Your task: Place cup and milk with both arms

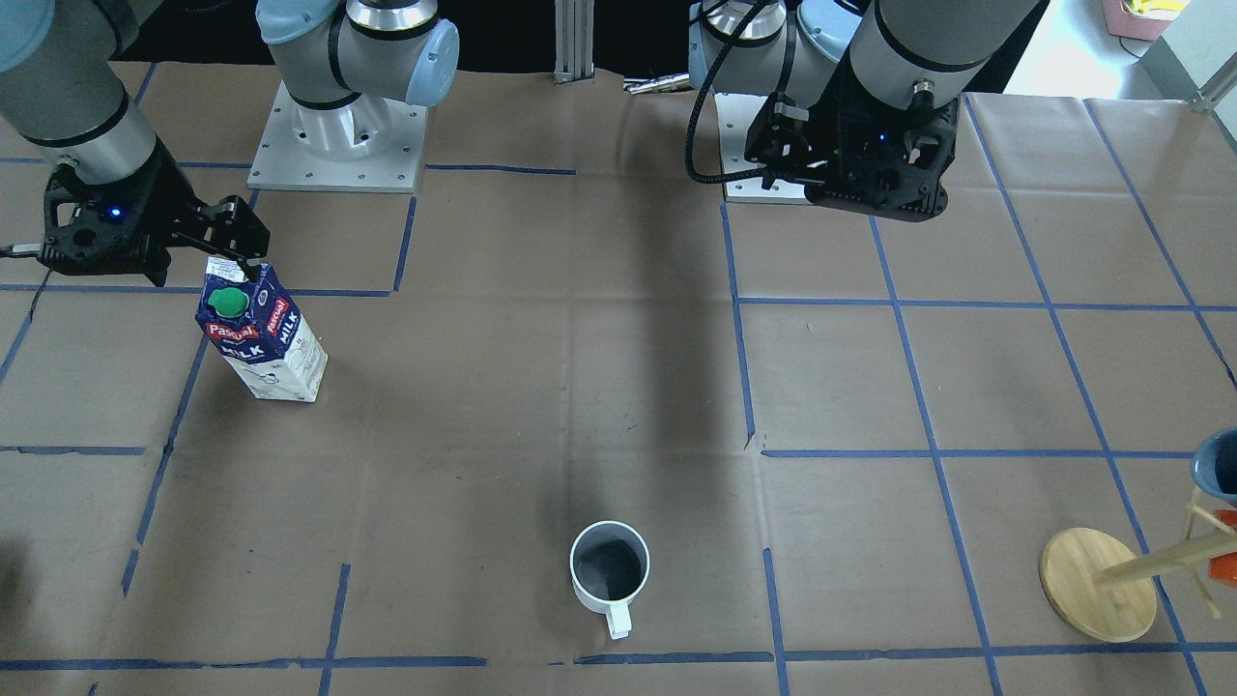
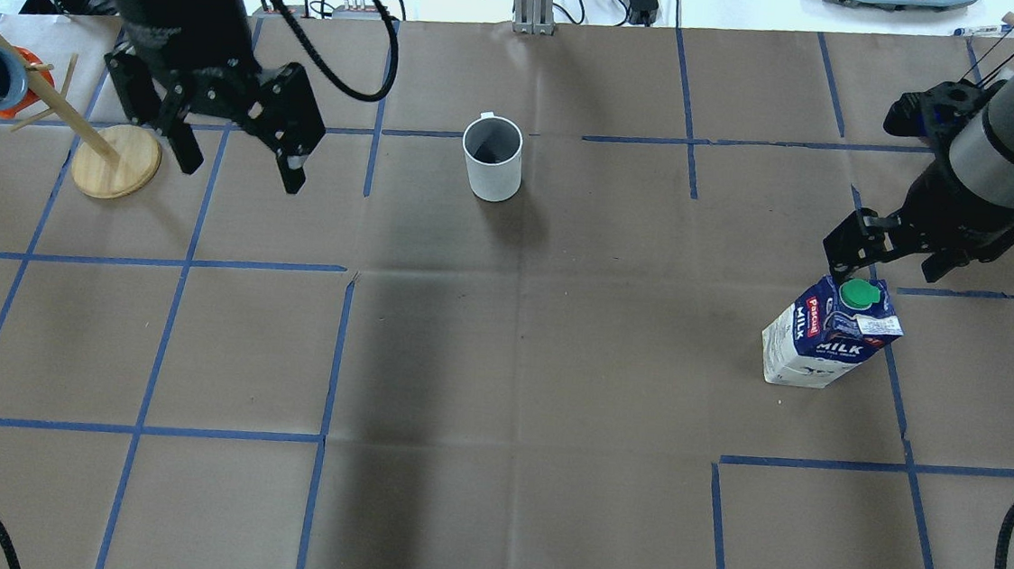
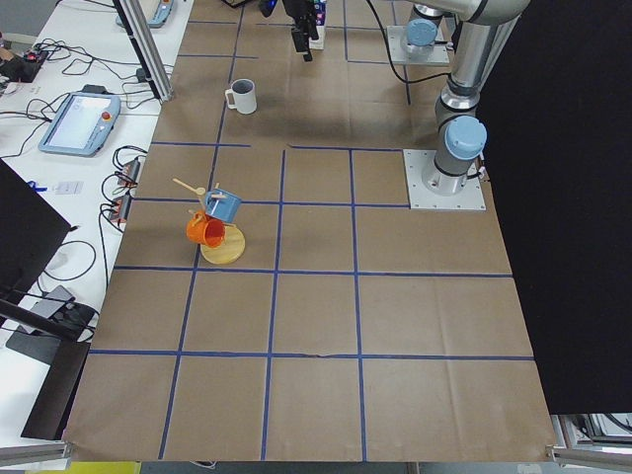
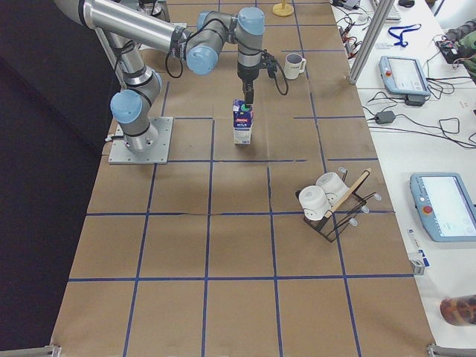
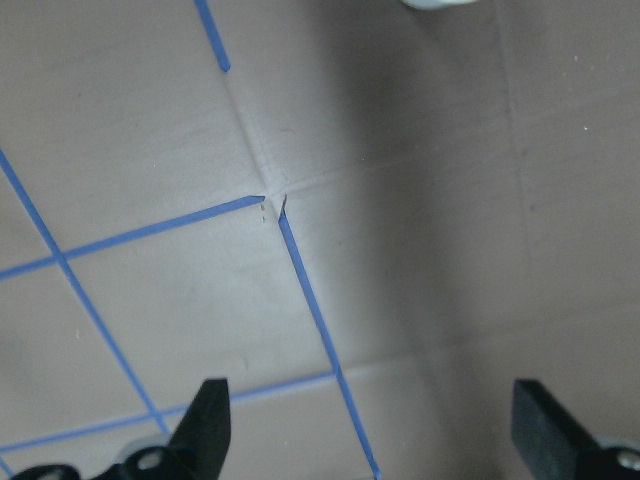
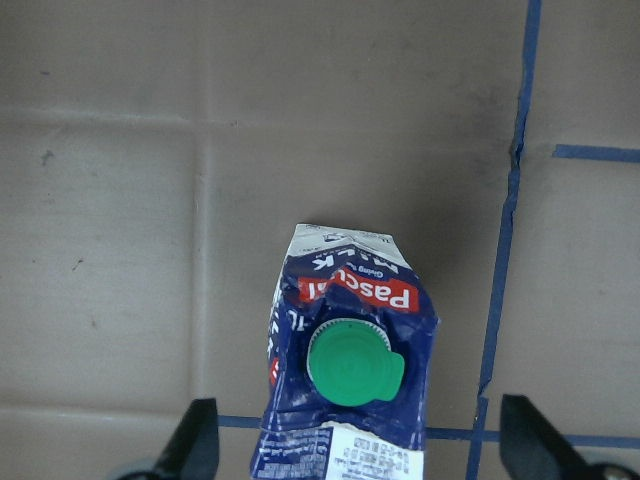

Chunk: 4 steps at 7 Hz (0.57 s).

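The white cup (image 2: 492, 158) stands upright on the brown paper at the far middle of the table, its handle toward the far edge; it also shows in the front view (image 1: 609, 570). The blue and white milk (image 2: 824, 332) carton with a green cap stands upright on the robot's right side (image 1: 263, 333). My right gripper (image 2: 880, 260) is open just above the carton's top; in the right wrist view the cap (image 6: 352, 366) lies between the spread fingers (image 6: 195, 440). My left gripper (image 2: 241, 173) is open and empty, in the air to the left of the cup; its fingers (image 5: 210, 425) show over bare paper.
A wooden mug tree (image 2: 116, 161) with a blue mug and an orange mug (image 3: 205, 231) stands at the far left, well away from my left gripper. A black rack with white mugs (image 4: 331, 201) sits further along the table. The arm bases (image 1: 338, 135) are at the robot's edge.
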{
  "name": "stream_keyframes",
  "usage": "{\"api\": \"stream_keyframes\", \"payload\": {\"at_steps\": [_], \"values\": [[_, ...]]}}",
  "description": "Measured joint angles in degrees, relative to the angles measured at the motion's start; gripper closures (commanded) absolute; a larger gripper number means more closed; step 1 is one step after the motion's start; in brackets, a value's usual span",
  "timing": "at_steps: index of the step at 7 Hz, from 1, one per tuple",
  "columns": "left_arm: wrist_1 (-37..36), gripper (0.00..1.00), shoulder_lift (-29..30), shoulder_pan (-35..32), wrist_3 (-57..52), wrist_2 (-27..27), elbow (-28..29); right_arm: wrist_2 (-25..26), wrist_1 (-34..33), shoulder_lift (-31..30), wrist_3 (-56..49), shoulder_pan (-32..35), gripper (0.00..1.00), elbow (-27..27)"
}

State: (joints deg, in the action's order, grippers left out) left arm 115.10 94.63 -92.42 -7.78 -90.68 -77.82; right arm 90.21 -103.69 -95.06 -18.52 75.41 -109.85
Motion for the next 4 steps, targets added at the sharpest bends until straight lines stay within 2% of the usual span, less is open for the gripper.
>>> {"api": "stream_keyframes", "payload": {"at_steps": [1, 3, 4], "values": [[-2.03, 0.00, -2.86, 0.87, -0.29, -0.03, -4.57, 0.02, -2.69, 0.03, 0.52, 0.00, 0.00, -2.86], [-8.71, 0.00, -5.59, 1.23, -1.12, -0.38, -7.39, 0.06, -7.95, 0.15, 2.41, 0.00, 0.00, -6.76], [-9.44, 0.00, -6.24, 1.29, -1.13, -0.29, -8.52, 0.07, -8.77, 0.61, 2.77, 0.00, 0.00, -7.22]]}}
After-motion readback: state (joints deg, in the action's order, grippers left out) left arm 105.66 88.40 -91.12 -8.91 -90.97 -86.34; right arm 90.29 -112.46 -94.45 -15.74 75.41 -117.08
